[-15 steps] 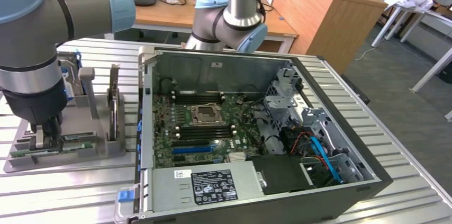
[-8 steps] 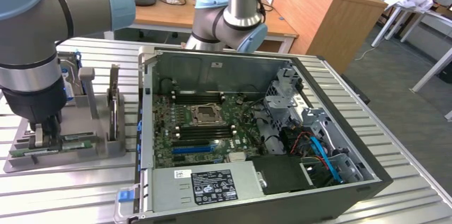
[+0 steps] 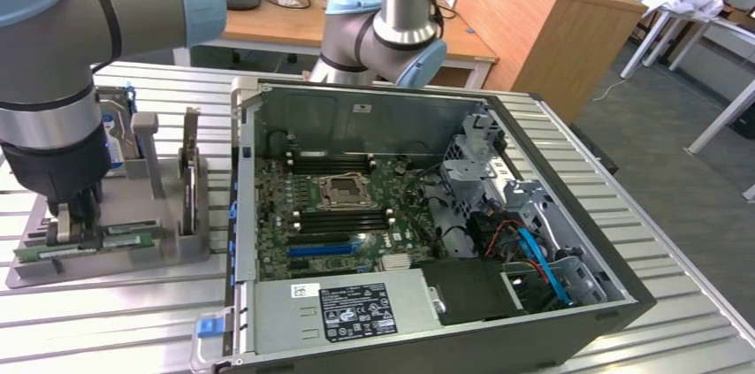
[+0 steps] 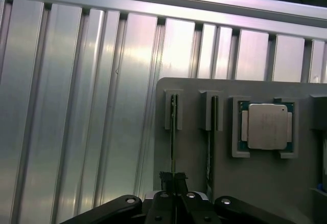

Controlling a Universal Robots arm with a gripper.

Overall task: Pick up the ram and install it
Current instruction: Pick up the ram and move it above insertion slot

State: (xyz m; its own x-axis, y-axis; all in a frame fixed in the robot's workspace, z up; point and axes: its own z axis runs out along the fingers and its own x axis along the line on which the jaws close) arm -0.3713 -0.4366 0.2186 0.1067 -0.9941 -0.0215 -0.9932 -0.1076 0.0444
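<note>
Jaws are pinched nearly shut on the ram (image 4: 172,132), which stands on edge in its slot in the grey holder (image 4: 255,183) on the table (image 4: 76,106), on the exterior view's left of the open PC case (image 3: 567,325). The power supply label (image 3: 357,312) is too small to read.

Under the claw (image 4: 173,177), a grey holder (image 4: 265,188) lying on a ribbed metal table (image 4: 76,111). Near the claw, seated in that holder, a square silvery processor chip (image 4: 266,127). Well apart, toward the exterior view's right, an open computer case (image 3: 354,118) with green motherboard (image 3: 313,232) and labelled power supply (image 3: 283,312).
</note>
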